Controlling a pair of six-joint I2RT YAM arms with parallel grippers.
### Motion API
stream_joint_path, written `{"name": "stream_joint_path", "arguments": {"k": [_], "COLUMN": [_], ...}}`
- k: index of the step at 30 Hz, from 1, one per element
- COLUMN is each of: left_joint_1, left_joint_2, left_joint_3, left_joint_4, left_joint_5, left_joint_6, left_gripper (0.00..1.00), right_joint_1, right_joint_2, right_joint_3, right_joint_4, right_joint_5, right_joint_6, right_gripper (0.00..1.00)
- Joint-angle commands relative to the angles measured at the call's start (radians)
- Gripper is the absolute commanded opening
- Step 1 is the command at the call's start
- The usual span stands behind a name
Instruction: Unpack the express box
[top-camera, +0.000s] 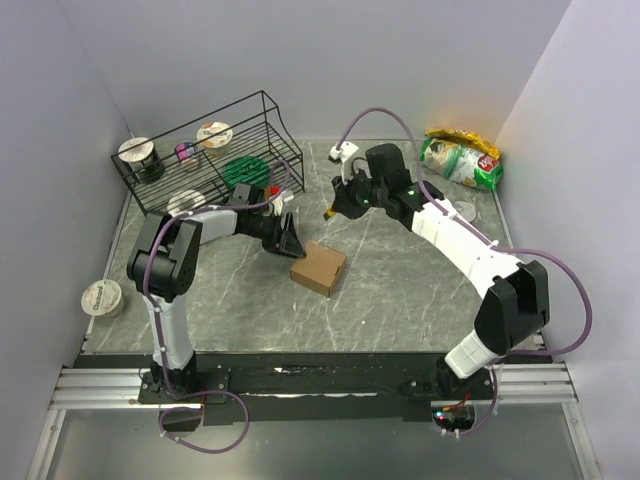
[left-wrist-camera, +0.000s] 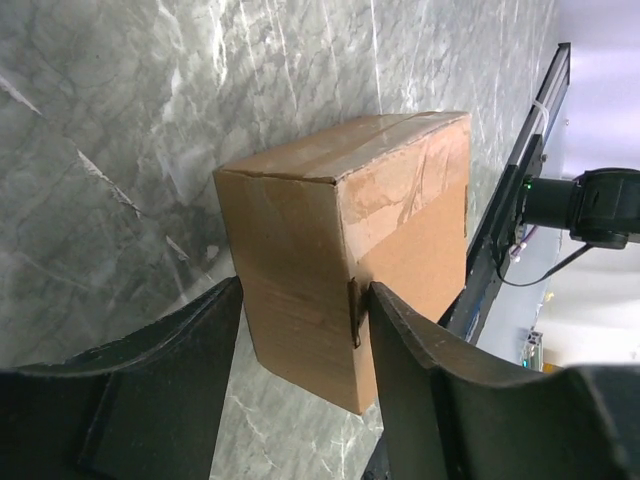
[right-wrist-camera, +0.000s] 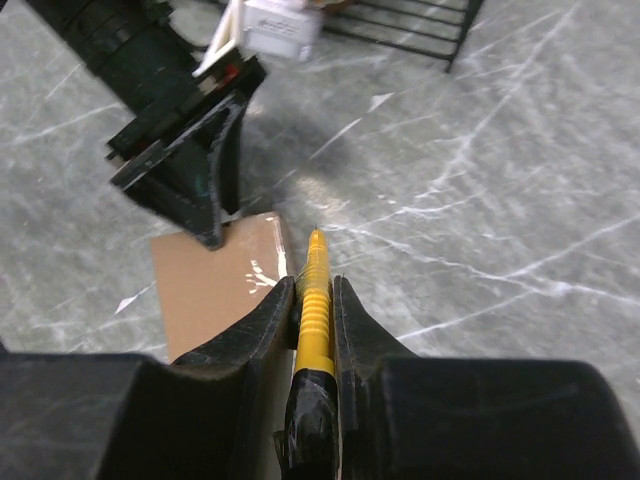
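Note:
The express box (top-camera: 318, 268), a small brown carton with taped seams, sits mid-table. In the left wrist view the box (left-wrist-camera: 340, 230) fills the gap between my fingers. My left gripper (left-wrist-camera: 305, 290) straddles its near end with both fingers against its sides, and in the top view this gripper (top-camera: 288, 240) is at the box's far-left corner. My right gripper (top-camera: 337, 205) is shut on a yellow and black pen-like tool (right-wrist-camera: 315, 300). The tool's tip points down just past the far right edge of the box (right-wrist-camera: 215, 285). In the right wrist view my right gripper (right-wrist-camera: 313, 285) hovers above the table.
A black wire rack (top-camera: 215, 150) with several cups and a green disc stands at the back left. A green snack bag (top-camera: 462, 158) lies at the back right. A round tub (top-camera: 102, 298) sits at the left edge. Walls close in three sides.

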Motion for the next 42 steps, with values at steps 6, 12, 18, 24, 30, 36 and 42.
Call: {"name": "stream_joint_path", "arguments": {"k": [6, 12, 18, 24, 30, 36, 42], "left_joint_1": [0.0, 0.0, 0.0, 0.0, 0.0, 0.0, -0.002], "left_joint_2": [0.04, 0.057, 0.071, 0.066, 0.069, 0.072, 0.069], "left_joint_3": [0.045, 0.057, 0.068, 0.063, 0.065, 0.066, 0.063], "left_joint_4": [-0.031, -0.045, -0.056, -0.053, -0.057, -0.057, -0.059], "left_joint_5": [0.024, 0.027, 0.036, 0.032, 0.03, 0.03, 0.027], "left_joint_6": [0.035, 0.037, 0.044, 0.044, 0.044, 0.044, 0.043], "left_gripper": [0.56, 0.55, 0.55, 0.55, 0.55, 0.54, 0.54], "right_joint_1": [0.1, 0.129, 0.132, 0.135, 0.135, 0.137, 0.135], "right_joint_2": [0.021, 0.021, 0.03, 0.053, 0.081, 0.092, 0.093], "right_joint_3": [-0.058, -0.117, -0.129, -0.115, -0.095, -0.089, -0.094], "right_joint_4": [0.159, 0.251, 0.253, 0.237, 0.213, 0.22, 0.225], "right_joint_5": [-0.037, -0.037, -0.033, -0.031, -0.022, -0.016, 0.006], "right_joint_6": [0.005, -0.087, -0.169, -0.15, -0.152, -0.162, -0.161], "right_gripper": [0.0, 0.0, 0.0, 0.0, 0.0, 0.0, 0.0]}}
